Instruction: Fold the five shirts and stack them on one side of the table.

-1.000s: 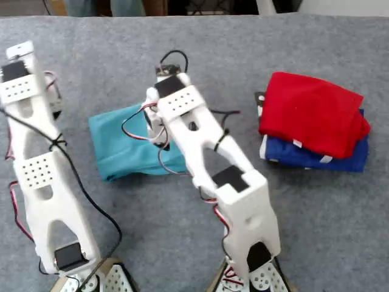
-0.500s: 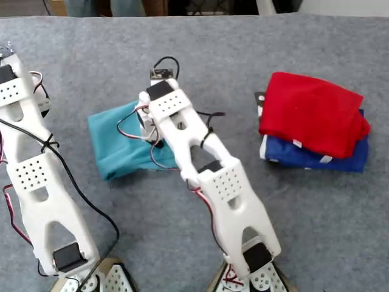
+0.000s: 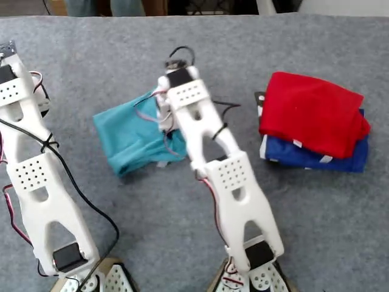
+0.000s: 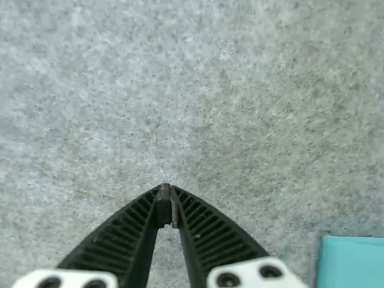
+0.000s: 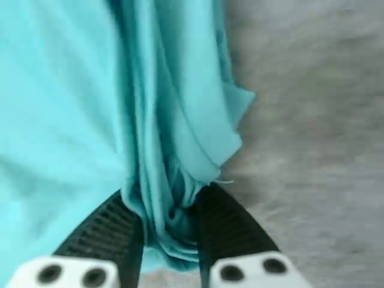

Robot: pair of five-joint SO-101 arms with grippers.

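Note:
A folded teal shirt (image 3: 130,137) lies left of the table's middle. My right gripper (image 5: 168,207) is shut on a bunched edge of it, the cloth (image 5: 72,90) pinched between the black fingers. In the high view that gripper (image 3: 165,120) sits at the shirt's right side, under the white wrist. My left gripper (image 4: 166,191) is shut with nothing in it, above bare grey cloth at the far left; a corner of the teal shirt (image 4: 351,261) shows beside it. A folded red shirt (image 3: 310,112) lies on a folded blue shirt (image 3: 316,155) at the right.
The table (image 3: 243,55) is covered in grey cloth. The left arm (image 3: 27,164) stretches along the left edge. Both arm bases stand at the near edge. Open cloth lies between the teal shirt and the red and blue stack.
The right gripper has pulled the teal shirt a little to the right and farther back. The left arm drew back toward the left edge, then kept still.

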